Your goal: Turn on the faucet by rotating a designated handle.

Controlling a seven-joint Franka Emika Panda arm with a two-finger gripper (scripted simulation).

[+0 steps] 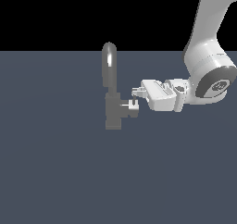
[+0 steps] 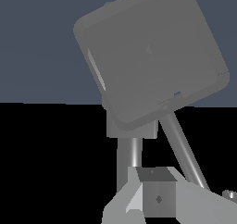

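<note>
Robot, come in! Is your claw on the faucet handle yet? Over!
Gripper at the handle, grip unclear. Faucet upright. Nothing in the way.

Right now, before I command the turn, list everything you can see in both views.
faucet: one, grey metallic, upright on the floor near the middle of the exterior view, arched spout on a blocky body; it fills most of the wrist view.
handle: one, grey, short stub jutting from the faucet body toward the exterior view's right, thin upright pin at its end.
floor: one, flat dark blue-grey surface under the faucet.
background: black above the floor's far edge.
arm: one, white, entering from the exterior view's upper right.
gripper: one, white, level, fingertips at the handle's pin; whether open or shut cannot be told.
</note>
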